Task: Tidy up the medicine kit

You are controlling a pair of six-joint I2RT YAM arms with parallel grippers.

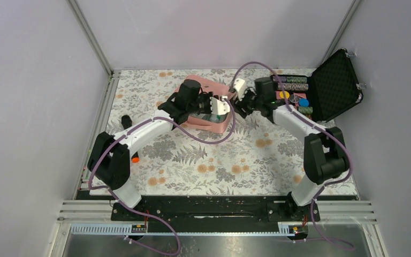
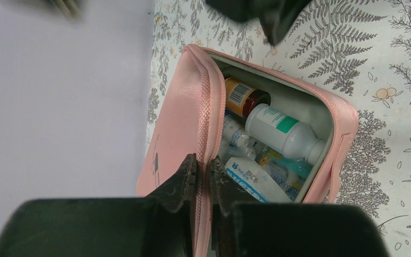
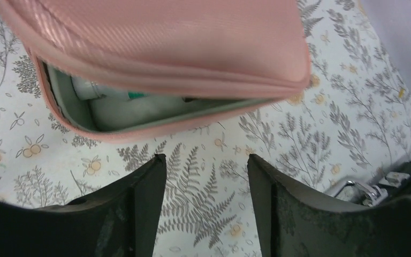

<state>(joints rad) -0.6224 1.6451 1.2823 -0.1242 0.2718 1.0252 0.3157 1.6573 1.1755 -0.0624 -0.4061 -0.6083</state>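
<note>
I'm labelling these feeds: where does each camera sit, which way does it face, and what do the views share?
Top external: above and behind the bases, looking down at the table, both arms, medicine kit and black case.
Left wrist: on the left arm, looking along the left hand, shut on the kit's lid edge, into the open kit.
Right wrist: on the right arm, looking past the open right hand at the kit's gaping side.
Shared: all three show the kit.

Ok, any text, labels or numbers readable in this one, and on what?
Label on the amber bottle: barcode, digits too small to read.
Label on the white bottle: green band, print blurred.
Front of the white packet: blue print, not legible.
Lid of the medicine kit: small dark logo, no readable letters.
</note>
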